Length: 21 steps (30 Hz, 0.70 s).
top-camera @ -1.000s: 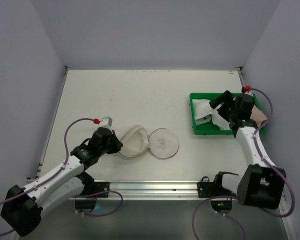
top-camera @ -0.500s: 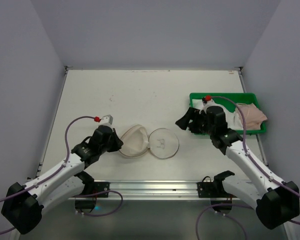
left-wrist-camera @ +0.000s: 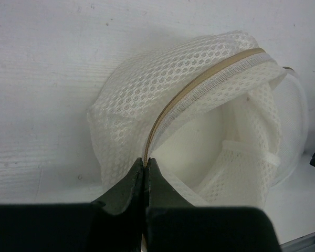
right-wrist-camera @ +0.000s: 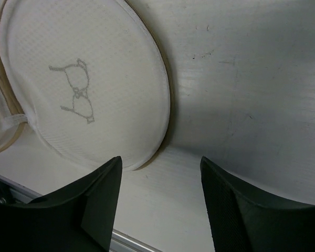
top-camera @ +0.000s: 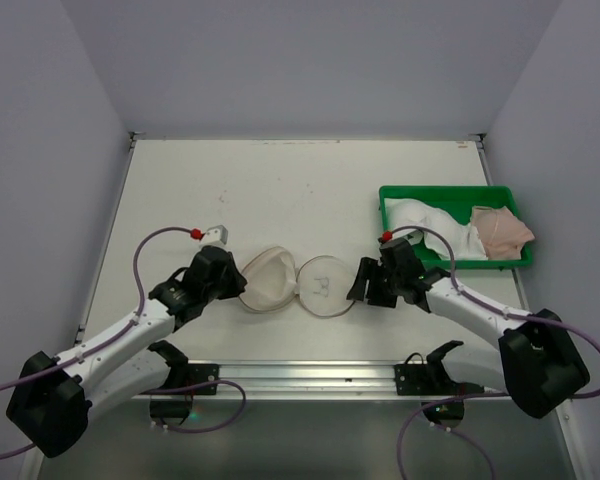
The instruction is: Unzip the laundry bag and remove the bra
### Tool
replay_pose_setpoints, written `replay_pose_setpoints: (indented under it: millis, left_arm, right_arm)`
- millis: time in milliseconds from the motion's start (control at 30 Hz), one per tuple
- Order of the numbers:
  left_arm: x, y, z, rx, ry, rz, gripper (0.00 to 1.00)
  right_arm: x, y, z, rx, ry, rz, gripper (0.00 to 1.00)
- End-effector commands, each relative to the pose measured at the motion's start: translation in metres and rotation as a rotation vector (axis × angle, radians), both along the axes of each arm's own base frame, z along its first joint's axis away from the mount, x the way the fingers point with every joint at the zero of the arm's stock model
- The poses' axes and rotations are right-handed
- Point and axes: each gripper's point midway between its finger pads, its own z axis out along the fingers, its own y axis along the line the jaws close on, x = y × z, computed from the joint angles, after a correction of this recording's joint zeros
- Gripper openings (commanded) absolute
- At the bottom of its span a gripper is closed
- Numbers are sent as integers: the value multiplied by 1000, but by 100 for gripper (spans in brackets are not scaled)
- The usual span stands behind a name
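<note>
With my left hand [left-wrist-camera: 146,170] I am pinching tight the beige zip rim of the round white mesh laundry bag [top-camera: 280,282] lying unzipped on the desk [top-camera: 230,190], my right hand [right-wrist-camera: 160,164] hovering parted and empty beside its flat lid.

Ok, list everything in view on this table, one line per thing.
laundry bag: one, white mesh with a beige zip rim, near middle of the table, lying open, flat face with the bra sketch on the right
tray: one, green, right side of the table
white cloth: one bundle, white, left part of the tray
pink garment: one, pale pink, right part of the tray
table: one, white, under everything
left gripper: one, black, shut on the laundry bag's zip rim
right gripper: one, black, open, at the flat face's right edge
</note>
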Motion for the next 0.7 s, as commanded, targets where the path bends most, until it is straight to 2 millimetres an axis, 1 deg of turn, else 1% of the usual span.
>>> replay_pose_setpoints:
  millis: [0, 33, 133, 167, 367, 400, 467, 567, 600, 667]
  left_arm:
    - [10, 0, 3, -16, -36, 33, 0]
    - [9, 0, 2, -13, -34, 32, 0]
    - [9, 0, 2, -14, -35, 28, 0]
    - [9, 0, 2, -13, -35, 27, 0]
    - [7, 0, -1, -14, -29, 22, 0]
    - [6, 0, -2, -15, -28, 22, 0]
    - [6, -1, -2, -20, -27, 20, 0]
    - [5, -2, -2, -26, -25, 15, 0]
    - [5, -2, -2, -26, -25, 15, 0]
    - [4, -2, -2, -27, -26, 12, 0]
  right_arm:
    - [16, 10, 12, 5, -37, -21, 61]
    - [18, 10, 8, -6, -28, -23, 60]
    - [23, 18, 9, 10, -33, -5, 57]
    - [24, 19, 5, 0, -23, -5, 56]
    - [27, 18, -8, -38, 10, -34, 51]
    - [28, 15, -12, -56, 17, -46, 49]
    - [30, 17, -13, -60, 18, -44, 47]
    - [28, 21, -18, -52, 37, -26, 41]
    - [28, 22, -18, -51, 38, -27, 33]
    - [28, 21, -22, -57, 49, -29, 26]
